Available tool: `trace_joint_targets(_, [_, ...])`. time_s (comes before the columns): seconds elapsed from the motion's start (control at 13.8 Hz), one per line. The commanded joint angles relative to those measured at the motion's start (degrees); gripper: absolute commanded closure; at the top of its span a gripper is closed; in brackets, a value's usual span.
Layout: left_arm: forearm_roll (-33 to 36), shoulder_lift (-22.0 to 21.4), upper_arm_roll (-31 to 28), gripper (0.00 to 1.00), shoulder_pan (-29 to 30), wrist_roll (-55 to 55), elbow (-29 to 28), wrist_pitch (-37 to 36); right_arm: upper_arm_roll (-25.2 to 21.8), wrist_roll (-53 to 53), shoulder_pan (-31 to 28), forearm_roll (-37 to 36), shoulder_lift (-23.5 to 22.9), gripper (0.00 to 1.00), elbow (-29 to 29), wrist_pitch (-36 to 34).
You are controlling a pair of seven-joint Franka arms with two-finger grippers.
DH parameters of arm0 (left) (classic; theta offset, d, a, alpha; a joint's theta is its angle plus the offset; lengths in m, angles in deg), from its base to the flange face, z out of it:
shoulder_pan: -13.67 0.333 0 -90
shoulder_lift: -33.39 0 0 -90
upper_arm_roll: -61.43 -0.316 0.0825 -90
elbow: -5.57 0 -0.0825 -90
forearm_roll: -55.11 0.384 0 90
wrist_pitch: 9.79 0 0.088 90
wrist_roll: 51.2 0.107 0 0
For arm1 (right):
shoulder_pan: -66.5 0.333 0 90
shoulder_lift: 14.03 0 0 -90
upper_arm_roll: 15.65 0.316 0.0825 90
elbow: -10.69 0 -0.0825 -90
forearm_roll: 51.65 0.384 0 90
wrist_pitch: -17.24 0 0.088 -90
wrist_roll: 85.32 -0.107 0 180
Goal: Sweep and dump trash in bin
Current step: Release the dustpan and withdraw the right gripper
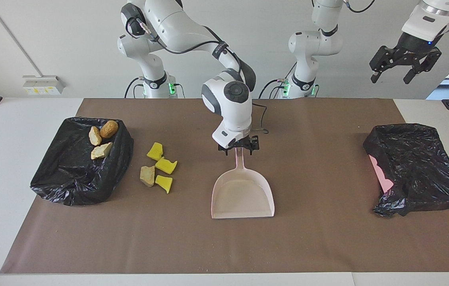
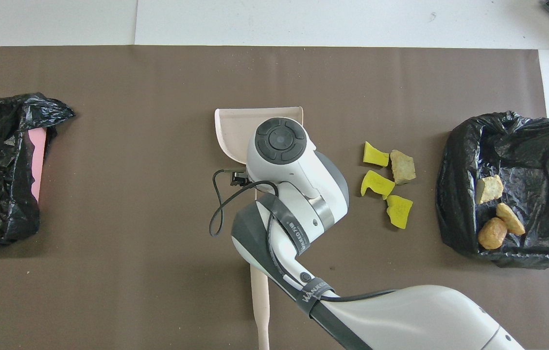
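Looking down the desk from my station, I take the dustpan as my landmark: it lies flat on the brown mat at mid-desk, mouth away from the robots, handle toward them. My right end effector sits over the handle's tip with its fingers spread to either side, gripping nothing. I judge that the pan has been set down here so it stays within easy reach of both arms.

Toward the right arm's end from the dustpan lies the loose trash: three yellow sponge chunks and a tan lump, bunched together on the mat, just beside the black-lined bin. Three bread-like scraps already sit in that bin, so I reckon the job is partly done, with this cluster left to sweep.

Toward the left arm's end from the dustpan, well apart, sits a second black bag with something pink showing at its edge. My left end effector waits high above that end, open and empty.

Overhead, the right arm hides most of the pan.
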Motion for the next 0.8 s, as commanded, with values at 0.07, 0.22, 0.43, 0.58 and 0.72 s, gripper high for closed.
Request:
trace_joint_targets(0.07, [1.04,-0.8,0.37,0.0,0.21,-0.41,-0.4,-0.96,0.38,3.04,-3.84,0.88,9.33,0.0,-1.17,-10.24])
trace_joint_targets(0.22, [1.04,-0.8,0.37,0.0,0.21,-0.41,-0.32,-0.96,0.29,4.63,-5.07,0.88,13.99,0.0,-1.34,-16.49])
trace_joint_targets(0.43, [1.04,-0.8,0.37,0.0,0.3,-0.41,-0.41,-0.96,0.38,7.18,-5.95,0.97,18.57,0.0,-1.7,-23.54])
trace_joint_targets(0.58, [1.04,-0.8,0.37,0.0,0.21,-0.41,-0.4,-0.96,0.38,7.18,-6.04,0.97,19.9,0.0,-1.78,-25.56])
trace_joint_targets(0.72, [1.04,-0.8,0.37,0.0,0.21,-0.41,-0.4,-0.96,0.38,7.18,-5.96,0.97,21.13,0.0,-3.27,-26.36])
